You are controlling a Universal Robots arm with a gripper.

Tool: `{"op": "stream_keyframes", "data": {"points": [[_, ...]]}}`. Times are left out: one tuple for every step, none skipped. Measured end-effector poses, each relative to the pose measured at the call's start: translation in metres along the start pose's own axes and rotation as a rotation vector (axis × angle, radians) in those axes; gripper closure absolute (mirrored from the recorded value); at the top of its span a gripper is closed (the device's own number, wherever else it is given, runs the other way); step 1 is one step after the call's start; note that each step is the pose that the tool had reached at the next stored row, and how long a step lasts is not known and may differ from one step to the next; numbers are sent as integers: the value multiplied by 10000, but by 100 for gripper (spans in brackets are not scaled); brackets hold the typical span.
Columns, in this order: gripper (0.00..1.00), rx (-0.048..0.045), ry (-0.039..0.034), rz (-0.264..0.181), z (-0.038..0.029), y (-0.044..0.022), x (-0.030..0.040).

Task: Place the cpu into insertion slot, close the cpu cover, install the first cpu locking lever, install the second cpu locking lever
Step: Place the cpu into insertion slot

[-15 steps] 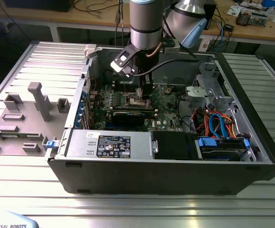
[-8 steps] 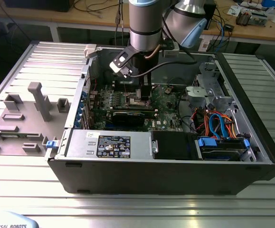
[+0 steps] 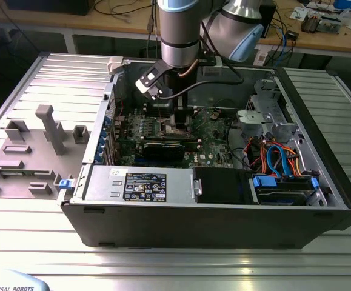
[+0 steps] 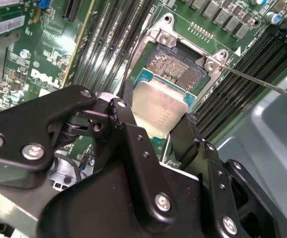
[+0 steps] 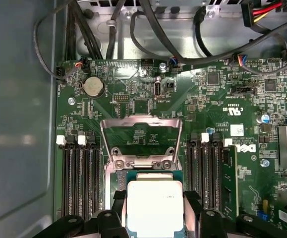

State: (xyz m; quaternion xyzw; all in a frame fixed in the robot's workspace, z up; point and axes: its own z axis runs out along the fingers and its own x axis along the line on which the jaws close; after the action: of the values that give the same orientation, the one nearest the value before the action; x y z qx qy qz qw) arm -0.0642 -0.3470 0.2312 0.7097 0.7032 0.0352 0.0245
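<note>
In both wrist views the cpu (image 5: 154, 201) (image 4: 158, 104), a flat square chip with a silvery top, sits between my gripper's black fingers (image 5: 114, 218). My gripper (image 5: 155, 220) (image 4: 155, 121) is shut on it from two sides. The chip hangs just over the insertion slot (image 4: 177, 65), whose dark pin field shows beyond the chip's far edge. The cpu cover (image 5: 141, 121), a shiny frame with a square window, is swung open past the slot. A thin locking lever (image 4: 255, 79) sticks out free at the slot's corner. In the exterior view my gripper (image 3: 178, 121) reaches down into the open computer case.
Long black memory slots (image 5: 79, 173) (image 5: 202, 173) flank the socket on both sides. Black cables (image 5: 148, 29) cross above the board's far edge. A black expansion card (image 3: 163, 148), a power supply (image 3: 139, 182) and drive cables (image 3: 278, 157) fill the case. A grey fixture plate (image 3: 36, 145) lies on the exterior view's left.
</note>
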Motion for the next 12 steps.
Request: {"op": "stream_keyframes", "data": {"points": [[46,0,0,1,13,-1,1],[46,-1,1,4,36,-4,2],[46,1,-1,5,50,-6,2],[46,2,-3,4,50,-6,2],[46,0,0,5,51,-6,3],[46,0,0,5,51,-6,3],[46,0,0,5,52,-6,3],[46,0,0,5,52,-6,3],[46,0,0,5,52,-6,3],[46,0,0,5,52,-6,2],[46,0,0,5,52,-6,3],[46,0,0,5,52,-6,3]]}}
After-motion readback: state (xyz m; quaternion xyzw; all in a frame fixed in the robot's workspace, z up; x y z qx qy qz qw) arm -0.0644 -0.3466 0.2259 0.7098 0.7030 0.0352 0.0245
